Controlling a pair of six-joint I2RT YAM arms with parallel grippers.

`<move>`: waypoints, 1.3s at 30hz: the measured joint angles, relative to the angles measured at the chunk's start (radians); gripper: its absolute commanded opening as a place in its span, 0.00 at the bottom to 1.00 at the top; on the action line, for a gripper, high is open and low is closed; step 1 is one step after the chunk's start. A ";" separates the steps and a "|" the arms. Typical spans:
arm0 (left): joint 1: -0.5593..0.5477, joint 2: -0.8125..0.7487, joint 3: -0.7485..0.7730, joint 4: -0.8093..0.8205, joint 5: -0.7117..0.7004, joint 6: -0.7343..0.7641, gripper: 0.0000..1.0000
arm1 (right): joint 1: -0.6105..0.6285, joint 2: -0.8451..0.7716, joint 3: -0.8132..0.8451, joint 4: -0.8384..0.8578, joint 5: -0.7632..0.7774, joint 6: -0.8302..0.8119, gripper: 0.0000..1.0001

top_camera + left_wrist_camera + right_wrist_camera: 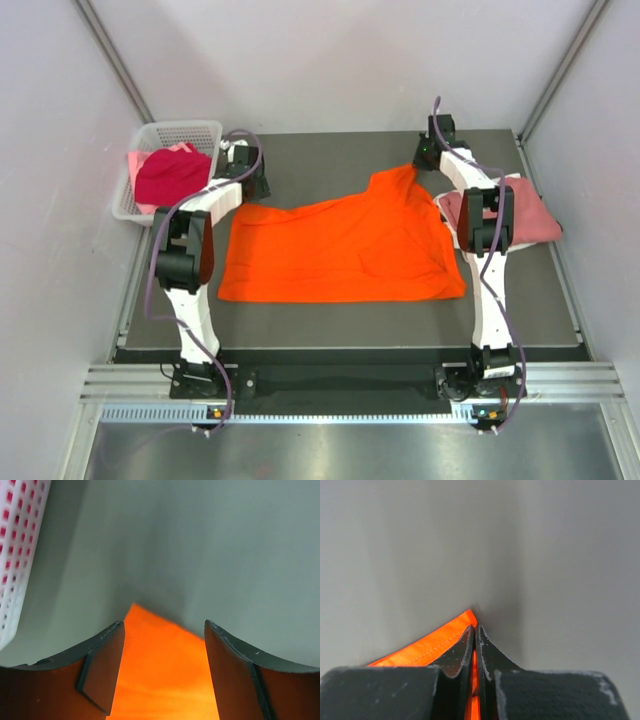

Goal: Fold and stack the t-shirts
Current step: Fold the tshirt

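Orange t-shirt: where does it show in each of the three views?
Top external: the orange t-shirt lies spread mid-table.
Left wrist: bottom centre, a corner between the left gripper's open fingers.
Right wrist: lower centre, hem pinched in the shut right gripper.
Shared landmark: the white basket, upper left in top external and left wrist.

The left arm [185, 262] is extended from its base toward 1 o'clock, and the left gripper [163, 623] is held with jaws spread wide. The right arm [489, 232] is extended toward 11 o'clock, and the right gripper [475, 631] is clamped on the orange t-shirt [340, 250].
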 measured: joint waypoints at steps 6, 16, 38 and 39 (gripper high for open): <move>-0.002 0.082 0.095 -0.074 -0.087 -0.006 0.64 | -0.003 -0.006 -0.013 0.014 -0.031 0.000 0.00; -0.002 0.088 0.094 -0.121 -0.102 -0.012 0.54 | -0.003 -0.006 -0.013 0.014 -0.050 0.000 0.00; 0.008 0.144 0.126 -0.152 -0.169 -0.029 0.00 | -0.001 -0.049 -0.074 0.034 -0.048 0.000 0.00; 0.009 0.140 0.121 -0.146 -0.174 -0.028 0.00 | 0.000 -0.055 -0.078 0.035 -0.046 0.000 0.00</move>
